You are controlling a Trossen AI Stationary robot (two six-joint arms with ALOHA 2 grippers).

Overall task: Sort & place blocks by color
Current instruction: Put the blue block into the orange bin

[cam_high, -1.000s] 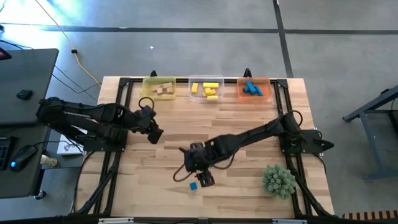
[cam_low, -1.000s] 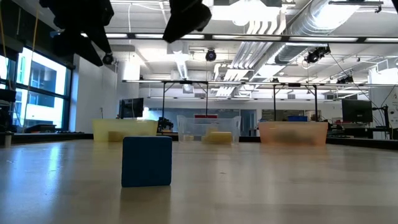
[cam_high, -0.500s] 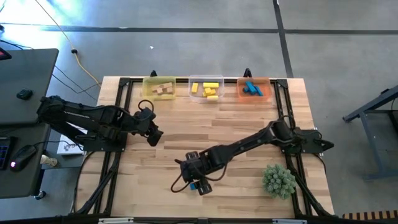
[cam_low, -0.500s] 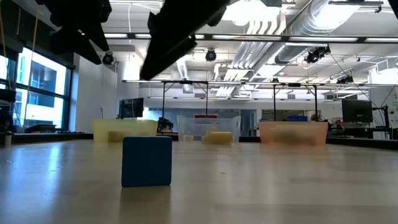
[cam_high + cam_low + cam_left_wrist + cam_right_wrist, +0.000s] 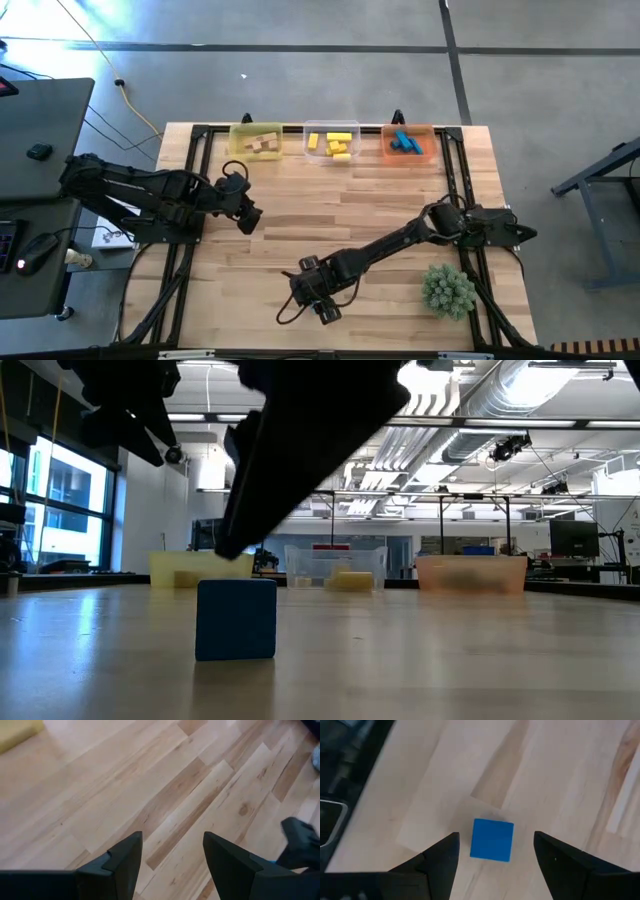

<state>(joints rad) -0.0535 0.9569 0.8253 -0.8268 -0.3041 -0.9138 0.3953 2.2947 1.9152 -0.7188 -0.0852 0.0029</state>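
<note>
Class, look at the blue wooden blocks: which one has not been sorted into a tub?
The blue wooden cube alone on the bare table near its front edge, beneath the open right gripper. The other blue blocks lie in the orange tub.

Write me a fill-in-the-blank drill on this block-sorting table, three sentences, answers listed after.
1. The right gripper hovers open over a lone ____ cube on the table.
2. The orange tub holds only ____ blocks.
3. The green spiky ball sits near the base of the ____ arm, while the left gripper waits open over bare wood.

Answers: blue; blue; right
</note>
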